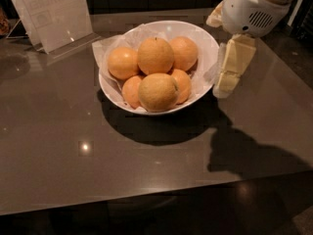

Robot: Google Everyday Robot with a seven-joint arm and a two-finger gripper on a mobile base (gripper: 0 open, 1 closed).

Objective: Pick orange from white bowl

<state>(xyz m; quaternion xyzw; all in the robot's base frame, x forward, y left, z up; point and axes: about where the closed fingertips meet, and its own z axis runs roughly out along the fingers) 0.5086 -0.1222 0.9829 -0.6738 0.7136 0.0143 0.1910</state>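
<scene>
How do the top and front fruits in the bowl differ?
The orange is deep orange; the front fruit is paler, yellowish. The orange sits highest; the front fruit lies lower in the white bowl. Both are round and large. The gripper hangs right of the bowl.
</scene>
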